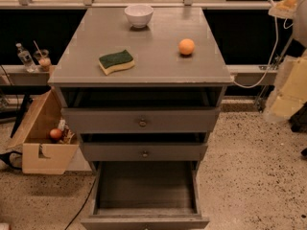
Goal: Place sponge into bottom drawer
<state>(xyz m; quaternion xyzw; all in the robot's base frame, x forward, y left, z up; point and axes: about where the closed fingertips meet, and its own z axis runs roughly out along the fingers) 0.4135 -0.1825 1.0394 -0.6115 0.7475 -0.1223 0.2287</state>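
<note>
Camera view: gripper is a pale blur at the right edge, just off the cabinet top; cannot tell if it is released or clenched. Sponge lies green side up on that top, well left of the gripper. Orange fruit sits between sponge and gripper. Bottom drawer, lowest of 3, stands pulled open, below-left of the gripper. White bowl up-left.
</note>
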